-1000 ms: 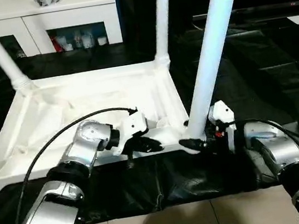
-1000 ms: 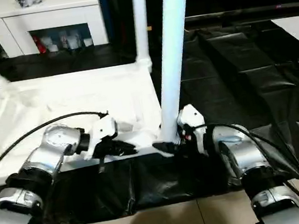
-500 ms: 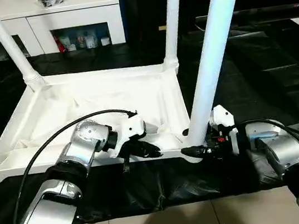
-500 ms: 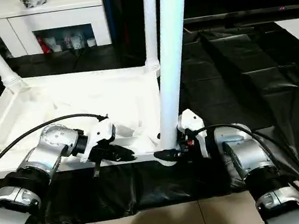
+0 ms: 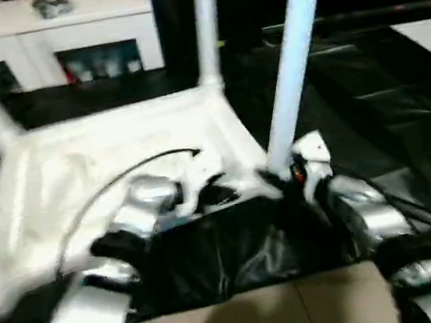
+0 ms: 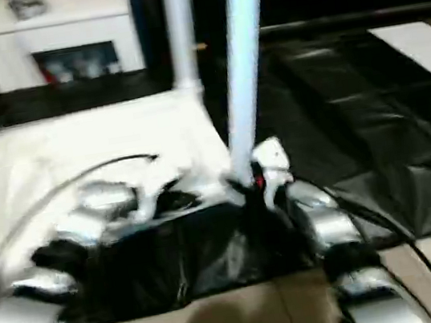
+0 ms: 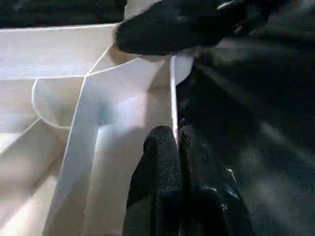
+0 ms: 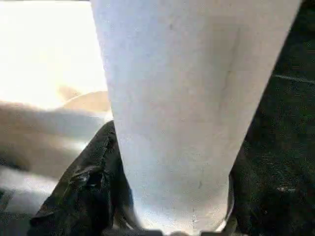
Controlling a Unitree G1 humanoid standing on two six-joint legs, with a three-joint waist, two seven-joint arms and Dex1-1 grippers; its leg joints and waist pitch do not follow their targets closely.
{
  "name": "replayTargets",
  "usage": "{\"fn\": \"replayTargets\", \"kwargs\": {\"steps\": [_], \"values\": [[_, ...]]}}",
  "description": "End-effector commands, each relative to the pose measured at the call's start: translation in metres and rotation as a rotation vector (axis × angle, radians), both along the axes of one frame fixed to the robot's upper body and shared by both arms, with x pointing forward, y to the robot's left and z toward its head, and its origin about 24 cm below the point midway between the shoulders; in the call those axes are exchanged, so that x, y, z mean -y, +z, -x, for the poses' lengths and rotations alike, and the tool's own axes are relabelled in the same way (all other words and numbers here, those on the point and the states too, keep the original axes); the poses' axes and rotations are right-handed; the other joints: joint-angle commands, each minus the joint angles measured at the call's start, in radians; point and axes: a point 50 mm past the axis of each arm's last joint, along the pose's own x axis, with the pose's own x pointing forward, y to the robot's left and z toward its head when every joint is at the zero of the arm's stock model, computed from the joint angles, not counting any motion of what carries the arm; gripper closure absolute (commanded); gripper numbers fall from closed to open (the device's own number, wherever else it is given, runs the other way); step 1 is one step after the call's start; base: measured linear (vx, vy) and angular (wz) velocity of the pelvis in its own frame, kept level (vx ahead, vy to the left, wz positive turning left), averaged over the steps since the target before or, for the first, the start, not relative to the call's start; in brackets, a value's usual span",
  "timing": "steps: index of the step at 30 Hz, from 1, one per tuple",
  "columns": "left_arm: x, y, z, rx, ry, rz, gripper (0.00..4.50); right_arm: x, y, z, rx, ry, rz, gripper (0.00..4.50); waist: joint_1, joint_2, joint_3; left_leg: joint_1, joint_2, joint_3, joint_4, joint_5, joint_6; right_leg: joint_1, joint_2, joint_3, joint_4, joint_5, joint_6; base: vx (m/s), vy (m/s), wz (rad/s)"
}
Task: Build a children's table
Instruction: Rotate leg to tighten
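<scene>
The tabletop [image 5: 108,145] lies upside down on the black sheet [image 5: 368,98], with legs standing in its sockets. My right claw [image 5: 277,181] grips the near leg [image 5: 291,61]; my left claw [image 7: 179,147] pinches the rim. I judge the build almost finished.

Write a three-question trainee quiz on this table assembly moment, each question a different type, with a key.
1. True or false: the tabletop lies with its ribbed underside up.
2. Multiple choice: the right gripper is at
A) the base of the near right leg
B) the cabinet
C) the floor tiles
3. Fill in: the left gripper has its jaws closed on the tabletop's near ____.

Key: 1 true; 2 A; 3 rim
</scene>
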Motion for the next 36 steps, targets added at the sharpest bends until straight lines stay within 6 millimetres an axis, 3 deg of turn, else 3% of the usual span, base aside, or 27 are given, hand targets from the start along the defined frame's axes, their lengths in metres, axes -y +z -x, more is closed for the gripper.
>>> {"fn": "replayTargets", "kwargs": {"steps": [1, 6, 7, 15, 23, 25, 28, 30, 36], "values": [[0.027, 0.014, 0.000, 0.064, -0.036, 0.055, 4.50, -0.012, -0.018, 0.005, -0.090, -0.066, 0.045, 1.87, -0.007, 0.001, -0.060, 0.005, 0.008, -0.006, -0.080, -0.407, 0.026, 0.034, -0.041, 0.024, -0.087, -0.515, -0.134, 0.000, 0.000, 0.00], [0.033, 0.011, 0.005, 0.085, -0.074, 0.041, 4.50, -0.024, -0.010, 0.001, -0.043, -0.063, 0.012, 1.87, -0.007, 0.002, -0.067, -0.002, 0.008, 0.005, -0.077, -0.341, 0.060, 0.042, -0.041, 0.037, -0.070, -0.366, -0.195, 0.000, 0.000, 0.00], [0.032, 0.011, 0.005, 0.087, -0.075, 0.040, 4.50, -0.026, -0.009, 0.000, -0.037, -0.067, 0.006, 1.52, -0.006, 0.000, -0.069, -0.004, 0.008, 0.007, -0.077, -0.320, 0.067, 0.045, -0.041, 0.038, -0.066, -0.334, -0.207, 0.000, 0.000, 0.00], [0.007, 0.008, 0.004, 0.109, -0.114, -0.027, 4.50, -0.015, 0.000, -0.001, 0.036, 0.060, 0.018, 0.73, 0.006, 0.002, -0.071, -0.006, 0.011, 0.009, -0.074, -0.255, 0.089, 0.055, -0.043, 0.039, -0.057, -0.286, -0.228, 0.000, 0.000, 0.00], [-0.014, 0.009, 0.004, 0.097, -0.172, -0.062, 4.50, -0.001, 0.004, 0.011, 0.052, 0.326, 0.038, 0.73, 0.019, 0.000, -0.072, -0.002, 0.015, 0.013, -0.072, -0.221, 0.107, 0.059, -0.040, 0.042, -0.046, -0.197, -0.262, 0.000, 0.000, 0.00], [-0.017, 0.009, 0.004, 0.096, -0.189, -0.072, 4.50, 0.000, 0.004, 0.015, 0.049, 0.392, 0.031, 1.08, 0.024, 0.001, -0.071, -0.003, 0.017, 0.014, -0.072, -0.228, 0.109, 0.061, -0.040, 0.041, -0.045, -0.204, -0.260, 0.000, 0.000, 0.00], [-0.022, 0.010, 0.006, 0.078, -0.247, -0.079, 4.50, 0.001, 0.005, 0.025, 0.040, 0.544, 0.016, 1.10, 0.032, 0.000, -0.071, -0.002, 0.018, 0.016, -0.071, -0.227, 0.111, 0.061, -0.039, 0.041, -0.045, -0.213, -0.258, 0.000, 0.000, 0.00], [-0.028, 0.012, 0.008, 0.053, -0.311, -0.087, 4.50, 0.003, 0.006, 0.038, 0.011, 0.728, 0.008, 1.46, 0.043, -0.001, -0.071, -0.001, 0.018, 0.018, -0.070, -0.224, 0.116, 0.060, -0.039, 0.040, -0.046, -0.219, -0.258, 0.000, 0.000, 0.00], [-0.032, 0.013, 0.011, 0.013, -0.376, -0.085, 4.50, 0.002, 0.006, 0.047, -0.036, 0.856, -0.008, 1.80, 0.052, -0.002, -0.067, 0.002, 0.019, 0.017, -0.074, -0.258, 0.090, 0.056, -0.041, 0.041, -0.053, -0.312, -0.235, 0.000, 0.000, 0.00]]}}
